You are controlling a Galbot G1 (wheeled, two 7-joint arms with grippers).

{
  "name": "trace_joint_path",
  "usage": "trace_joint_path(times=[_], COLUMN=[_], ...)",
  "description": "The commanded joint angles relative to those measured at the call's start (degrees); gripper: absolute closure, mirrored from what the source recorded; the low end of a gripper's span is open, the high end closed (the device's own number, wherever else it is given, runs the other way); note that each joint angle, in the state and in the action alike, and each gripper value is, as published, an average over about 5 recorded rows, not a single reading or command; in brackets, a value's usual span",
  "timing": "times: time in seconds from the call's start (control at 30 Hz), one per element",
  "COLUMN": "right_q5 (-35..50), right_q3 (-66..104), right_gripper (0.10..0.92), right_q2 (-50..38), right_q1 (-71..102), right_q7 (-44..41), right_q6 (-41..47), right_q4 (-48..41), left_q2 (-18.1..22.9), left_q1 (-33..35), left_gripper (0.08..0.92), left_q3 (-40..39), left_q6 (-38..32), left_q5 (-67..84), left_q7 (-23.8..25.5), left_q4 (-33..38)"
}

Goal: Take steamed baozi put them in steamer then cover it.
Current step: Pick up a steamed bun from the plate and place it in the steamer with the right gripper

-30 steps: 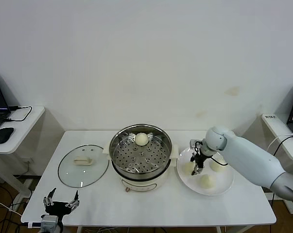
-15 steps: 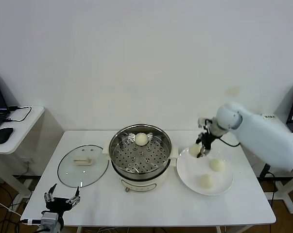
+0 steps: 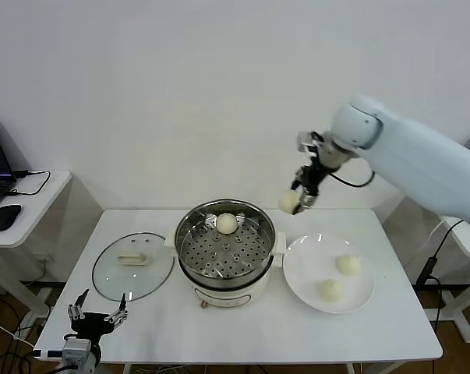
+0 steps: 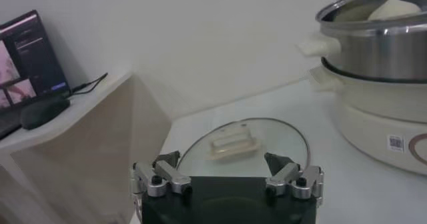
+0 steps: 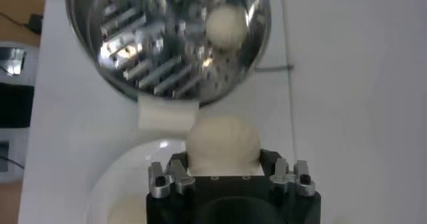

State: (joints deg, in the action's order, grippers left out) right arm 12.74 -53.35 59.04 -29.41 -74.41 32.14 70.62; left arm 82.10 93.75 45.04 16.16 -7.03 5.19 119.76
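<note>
A second ago my right gripper [image 3: 299, 196] was down on the white plate [image 3: 359, 294] beside the steamer [image 3: 225, 249], fingers closing around one baozi among three. Now I have that baozi [image 3: 289, 202] clamped between my fingers and lifted well clear of the plate, hanging in the air above the steamer's plate-side rim. In my right wrist view the bun [image 5: 222, 141] sits snug between my fingers with the steamer's perforated tray [image 5: 150, 52] open below and ahead of me.

That lift changes the count: two baozi [image 3: 348, 265] are left on the plate next to the steamer, one baozi [image 3: 227, 224] already rests at the far side of the tray inside the steamer, and the one I carry will be the second in. I judge I am in the transfer leg of the second bun, so the task is not yet half done. What remains for this one is to carry it over the tray, lower it onto a bare patch apart from the bun already there, and let go gently so it does not roll.

The glass cover [image 3: 133, 265] lies flat on the desk on the other side of the steamer from the plate, handle up, untouched. My left gripper [image 3: 97, 319] waits low at the desk's near edge, just in front of the cover, fingers spread wide and holding nothing.
</note>
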Motion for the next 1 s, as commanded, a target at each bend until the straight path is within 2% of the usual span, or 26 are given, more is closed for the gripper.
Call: trace_joint_path(times=[0.03,0.37,1.0], right_q5=[2.97,-1.33,-4.60], right_q3=[-2.14,-2.11,-3.57], right_gripper=[0.375,0.376,0.372], right_q2=[12.51,22.31,27.68], right_q1=[-3.56,3.13,10.19], right_q7=[-0.89,-0.70,2.31], right_q6=[1.36,1.03,0.63], right_q4=[-3.99,-11.90,-16.70], left_q2=[0.12,0.30,0.74], left_q1=[0.12,0.33,0.24], left_gripper=[0.177,0.177,0.177], left_q3=[0.06,0.41,0.52], left_q6=[0.06,0.03,0.22], left_q5=[0.09,0.75,1.83], left_q7=[0.02,-0.13,-0.31], left_q4=[0.42,0.66,1.24])
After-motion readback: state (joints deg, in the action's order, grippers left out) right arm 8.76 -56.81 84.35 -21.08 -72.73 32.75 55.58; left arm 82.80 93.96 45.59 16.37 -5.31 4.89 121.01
